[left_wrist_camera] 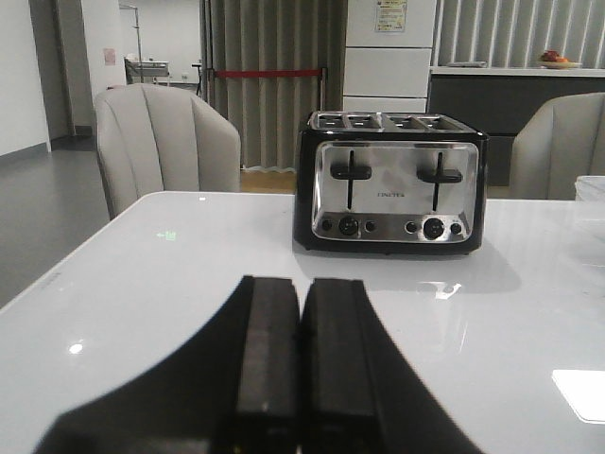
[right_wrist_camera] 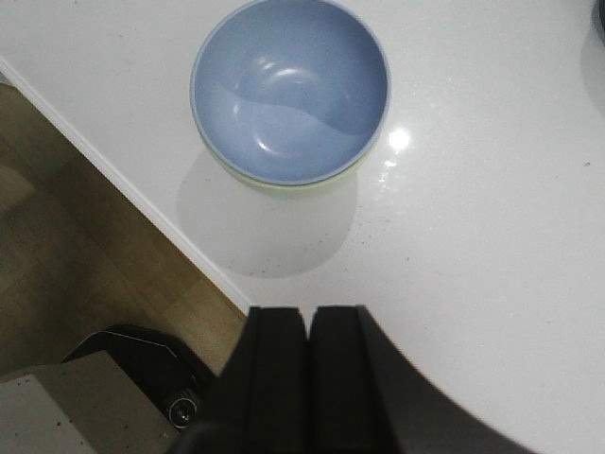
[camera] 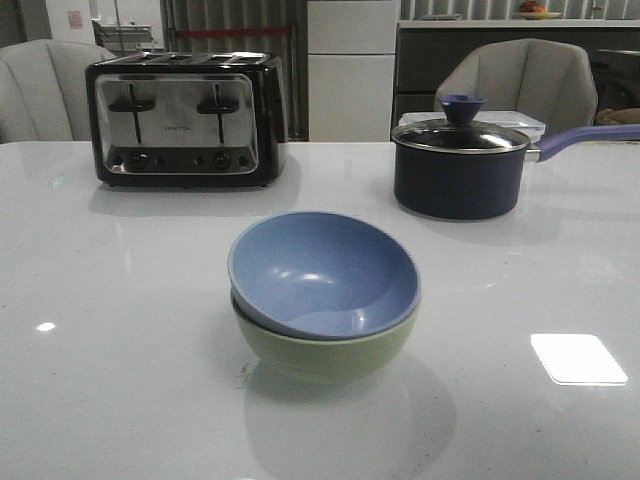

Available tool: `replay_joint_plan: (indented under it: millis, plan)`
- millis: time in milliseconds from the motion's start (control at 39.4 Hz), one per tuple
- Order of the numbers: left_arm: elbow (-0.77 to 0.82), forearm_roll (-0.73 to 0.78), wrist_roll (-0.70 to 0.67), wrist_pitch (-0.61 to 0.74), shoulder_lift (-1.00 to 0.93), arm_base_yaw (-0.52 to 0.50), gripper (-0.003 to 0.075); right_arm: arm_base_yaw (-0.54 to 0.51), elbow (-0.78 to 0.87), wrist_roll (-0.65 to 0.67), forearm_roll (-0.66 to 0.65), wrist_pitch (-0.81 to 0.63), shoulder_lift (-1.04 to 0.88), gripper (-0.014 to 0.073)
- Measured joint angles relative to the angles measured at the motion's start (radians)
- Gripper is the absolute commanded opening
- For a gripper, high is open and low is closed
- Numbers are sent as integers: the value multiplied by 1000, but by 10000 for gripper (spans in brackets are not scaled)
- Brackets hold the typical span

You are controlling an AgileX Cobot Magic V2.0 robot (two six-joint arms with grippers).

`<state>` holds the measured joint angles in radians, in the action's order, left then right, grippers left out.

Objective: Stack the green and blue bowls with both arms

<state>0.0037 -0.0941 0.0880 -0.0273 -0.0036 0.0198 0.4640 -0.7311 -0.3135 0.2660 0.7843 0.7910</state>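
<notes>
The dusty blue bowl (camera: 322, 272) sits nested inside the pale green bowl (camera: 325, 352) near the middle of the white table, a little tilted. From the right wrist view the blue bowl (right_wrist_camera: 289, 90) fills the stack, with only a sliver of the green bowl (right_wrist_camera: 284, 187) showing under its rim. My right gripper (right_wrist_camera: 308, 317) is shut and empty, held above the table edge some way from the bowls. Over the table, my left gripper (left_wrist_camera: 301, 288) is shut and empty too, pointing at the toaster. Neither gripper appears in the front view.
A black and chrome toaster (camera: 184, 120) stands at the back left. A dark navy lidded saucepan (camera: 460, 165) with a purple handle stands at the back right. The table edge (right_wrist_camera: 123, 189) and wooden floor show in the right wrist view. Grey chairs stand behind the table.
</notes>
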Motion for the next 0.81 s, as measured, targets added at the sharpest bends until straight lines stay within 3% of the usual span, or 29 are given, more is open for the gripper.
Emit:
replay_joint_plan:
  millis: [811]
  plan:
    - [0,10,-10,-5,0,30,93,0,0,0,0,8,0,54]
